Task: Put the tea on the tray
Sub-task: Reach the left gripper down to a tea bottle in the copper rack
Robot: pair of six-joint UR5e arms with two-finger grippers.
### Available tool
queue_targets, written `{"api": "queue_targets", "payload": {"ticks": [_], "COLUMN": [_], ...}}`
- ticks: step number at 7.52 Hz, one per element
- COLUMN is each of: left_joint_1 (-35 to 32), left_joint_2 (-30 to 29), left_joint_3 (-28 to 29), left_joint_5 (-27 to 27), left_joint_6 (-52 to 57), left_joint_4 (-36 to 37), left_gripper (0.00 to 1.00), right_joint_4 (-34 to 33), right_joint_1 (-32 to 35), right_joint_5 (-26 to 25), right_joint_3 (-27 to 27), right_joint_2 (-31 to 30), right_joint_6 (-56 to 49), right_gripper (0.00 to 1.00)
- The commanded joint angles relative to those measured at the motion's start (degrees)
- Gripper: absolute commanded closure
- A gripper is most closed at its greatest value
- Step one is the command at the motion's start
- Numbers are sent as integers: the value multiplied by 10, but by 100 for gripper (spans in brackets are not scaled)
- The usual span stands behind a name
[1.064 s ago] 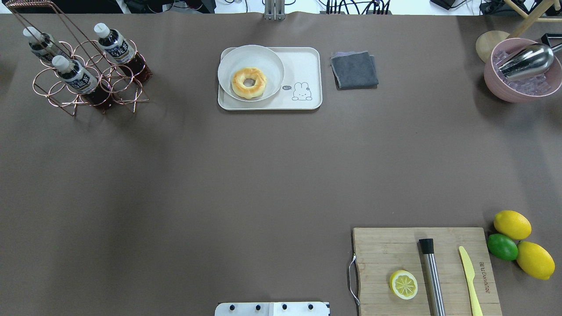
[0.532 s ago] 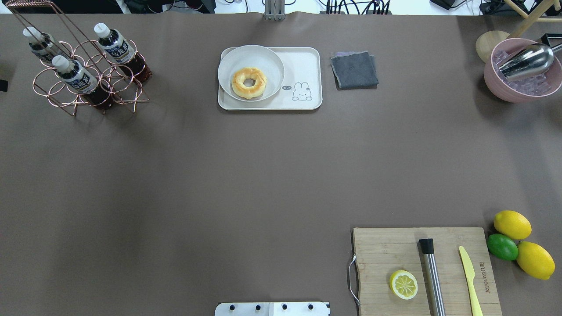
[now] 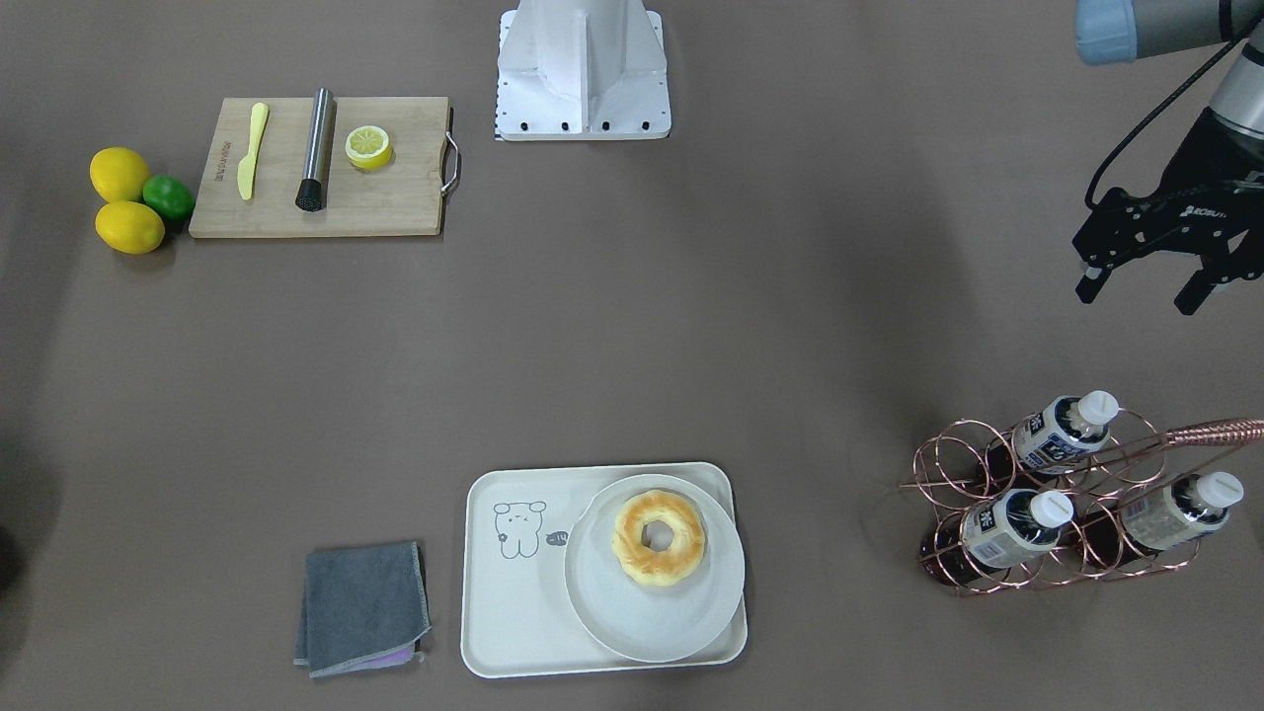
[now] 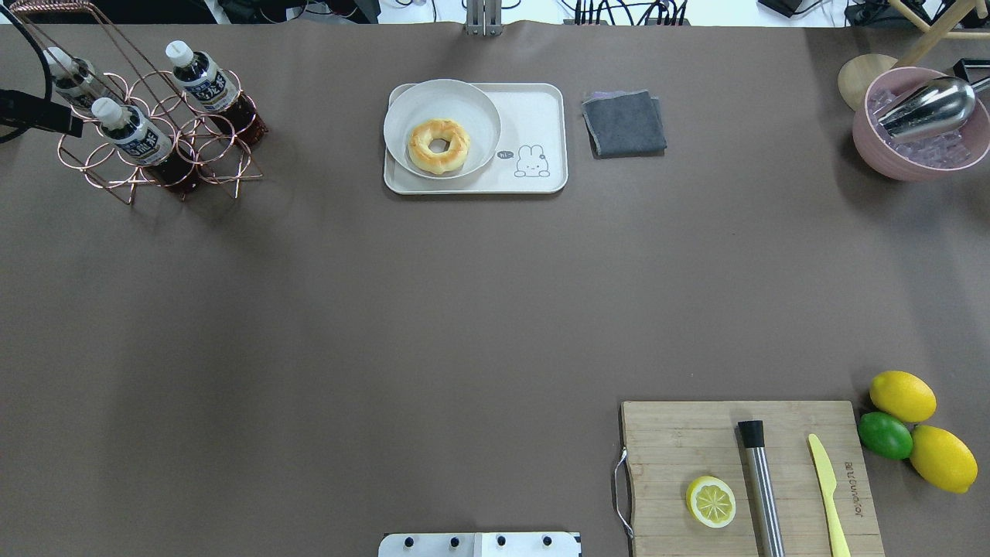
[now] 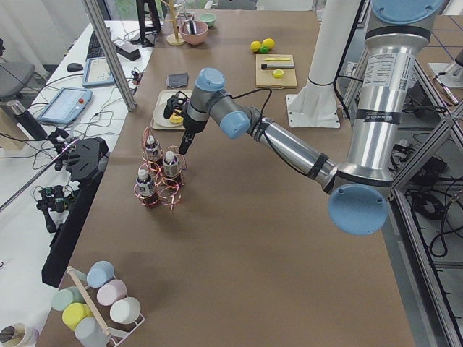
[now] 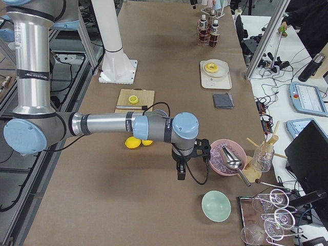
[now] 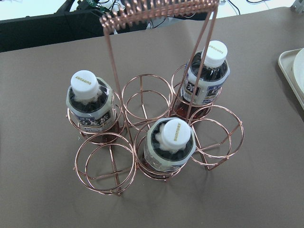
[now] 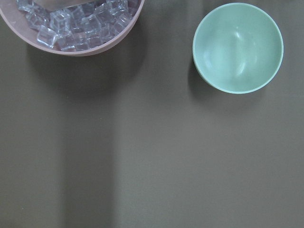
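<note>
Tea [image 7: 207,81], upright in wire rack [image 7: 156,9] ahead of spread, empty left fingers [image 3: 1089,281]: to be gripped below cap and lifted straight clear of the handle.

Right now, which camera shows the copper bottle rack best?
Left wrist: the copper rack fills the frame, six rings and three bottles clear. Overhead and front-facing show it small at an edge, the side views tiny, right wrist not at all.

left pincer [image 3: 1138,294] | now entered overhead frame (left edge, by bottle rack [image 3: 1220,429])
</note>
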Motion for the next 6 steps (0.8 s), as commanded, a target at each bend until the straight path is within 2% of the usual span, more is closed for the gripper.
{"api": "queue_targets", "payload": {"ticks": [1,3,6], "left_joint_1": [67,67,62], "left_joint_2": [-27,-35,-42], "left_joint_3": [28,85,99], "left_joint_5": [97,95,93], "left_joint_6": [-4,2,-4], "left_joint_4": [17,-39,-59], "left_gripper": [2,3,5], "right_joint_4": [0,0,0], "right_joint_1": [-1,-1,0], "right_joint_5": [0,1,1], "right_joint_3": [-3,-2,-1], "right_joint_2": [1,-4,-4], "right_joint_6": [1,2,3], "right_gripper": [0,0,0]}}
